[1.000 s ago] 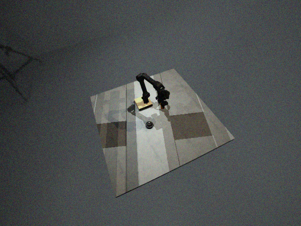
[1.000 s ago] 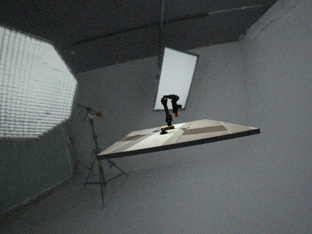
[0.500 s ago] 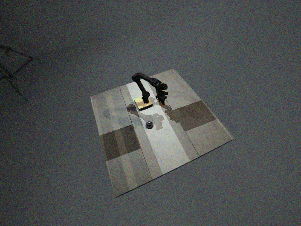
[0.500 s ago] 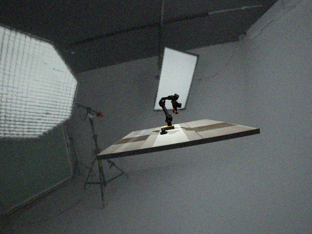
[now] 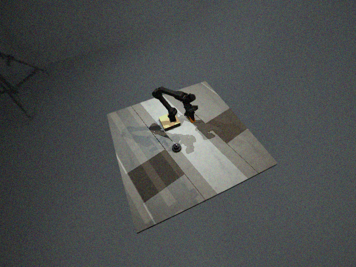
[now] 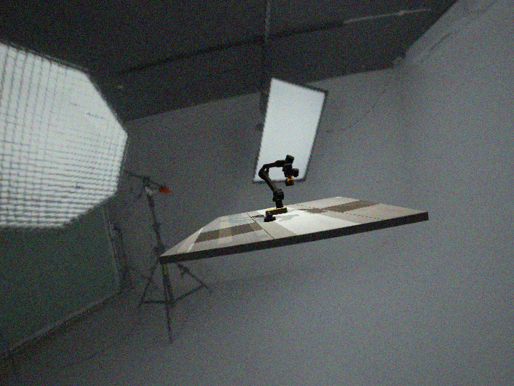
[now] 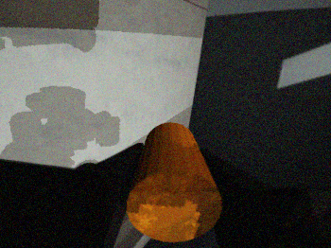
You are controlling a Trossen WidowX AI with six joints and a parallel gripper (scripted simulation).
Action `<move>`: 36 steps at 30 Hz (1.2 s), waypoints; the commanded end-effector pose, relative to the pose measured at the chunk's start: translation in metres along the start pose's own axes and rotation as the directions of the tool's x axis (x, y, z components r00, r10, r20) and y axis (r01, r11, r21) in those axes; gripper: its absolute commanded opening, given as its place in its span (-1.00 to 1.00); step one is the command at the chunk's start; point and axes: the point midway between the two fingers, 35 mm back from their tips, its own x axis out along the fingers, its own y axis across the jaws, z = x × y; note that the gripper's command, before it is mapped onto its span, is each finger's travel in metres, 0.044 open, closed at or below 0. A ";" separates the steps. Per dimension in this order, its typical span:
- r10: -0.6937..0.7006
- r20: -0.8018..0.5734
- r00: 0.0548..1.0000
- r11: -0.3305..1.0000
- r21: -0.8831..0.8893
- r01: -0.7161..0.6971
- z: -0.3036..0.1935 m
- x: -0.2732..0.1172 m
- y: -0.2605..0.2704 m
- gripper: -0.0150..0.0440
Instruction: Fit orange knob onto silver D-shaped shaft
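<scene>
The orange knob (image 5: 192,119) (image 6: 290,180) (image 7: 172,187) is held well above the table. In the wrist view its broad round end faces the camera; its hole does not show. My gripper (image 5: 191,117) (image 6: 289,178) (image 7: 170,151) is shut on the knob, with the dark fingers on either side of it. The round pedestal (image 5: 176,148) (image 6: 269,218) stands on the table, in front of the arm's base and well away from the knob. A small shaft rises at its centre; its flat side is too small to make out. The pedestal is not in the wrist view.
The arm stands on a yellow block (image 5: 167,125) (image 6: 282,210) behind the pedestal. The patterned table (image 5: 224,169) (image 6: 307,232) has open edges all round. Shadows of the arm fall across its top. Studio lamps and a stand are in the background.
</scene>
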 end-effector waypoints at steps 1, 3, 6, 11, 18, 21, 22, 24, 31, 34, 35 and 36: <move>-0.022 -0.002 1.000 1.000 0.007 0.022 0.000 -0.001 -0.001 -0.49; -0.040 -0.002 0.999 0.999 0.007 0.040 0.000 -0.001 0.000 -0.49; -0.070 -0.002 0.998 0.998 0.007 0.070 0.000 -0.001 0.001 -0.49; -0.127 -0.002 0.992 0.992 0.007 0.127 0.000 -0.001 0.003 -0.49; -0.096 -0.001 0.995 0.995 0.005 0.096 0.000 0.000 0.004 -0.49; -0.096 -0.001 0.995 0.995 0.005 0.096 0.000 0.000 0.004 -0.49; -0.096 -0.001 0.995 0.995 0.005 0.096 0.000 0.000 0.004 -0.49; -0.096 -0.001 0.995 0.995 0.005 0.096 0.000 0.000 0.004 -0.49; -0.096 -0.001 0.995 0.995 0.005 0.096 0.000 0.000 0.004 -0.49; -0.096 -0.001 0.995 0.995 0.005 0.096 0.000 0.000 0.004 -0.49; -0.096 -0.001 0.995 0.995 0.005 0.096 0.000 0.000 0.004 -0.49; -0.096 -0.001 0.995 0.995 0.005 0.096 0.000 0.000 0.004 -0.49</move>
